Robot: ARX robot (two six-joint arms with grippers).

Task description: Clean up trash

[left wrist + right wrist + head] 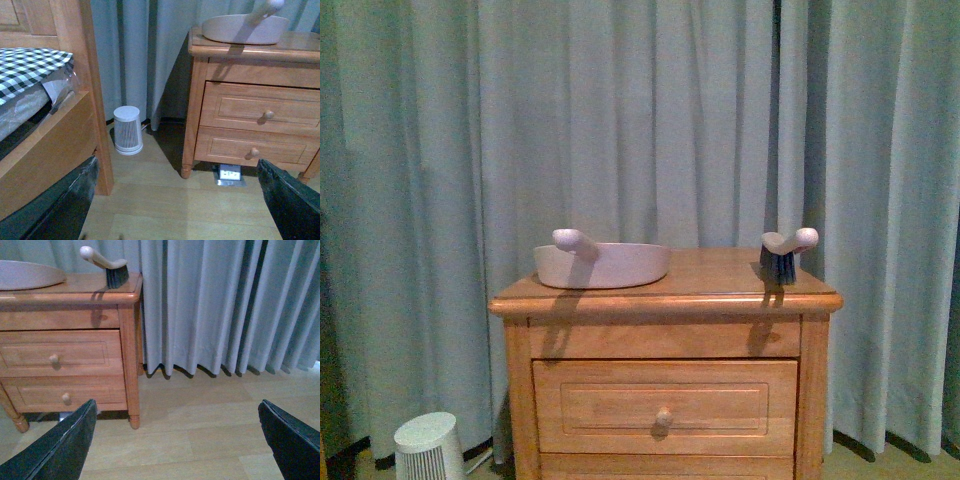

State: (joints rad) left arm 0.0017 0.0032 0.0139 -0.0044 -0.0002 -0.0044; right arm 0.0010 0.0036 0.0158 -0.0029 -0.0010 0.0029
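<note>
The trash is out of view in all three views. A pale dustpan [603, 264] with a rounded handle lies on the wooden nightstand [665, 300], and a small brush [782, 253] with dark bristles rests at the nightstand's right end. The dustpan [245, 29] also shows in the left wrist view and the brush [107, 266] in the right wrist view. My left gripper [177, 205] hangs open above bare wooden floor beside the nightstand. Over the floor to the right of the nightstand, my right gripper [177, 440] is open, with nothing between its fingers. Neither arm shows in the front view.
Grey curtains [640, 120] hang behind the nightstand. A small white ribbed appliance [127, 130] stands on the floor between the nightstand and a wooden bed frame [75, 115] with checked bedding [30, 65]. A floor power socket [229, 175] sits under the nightstand.
</note>
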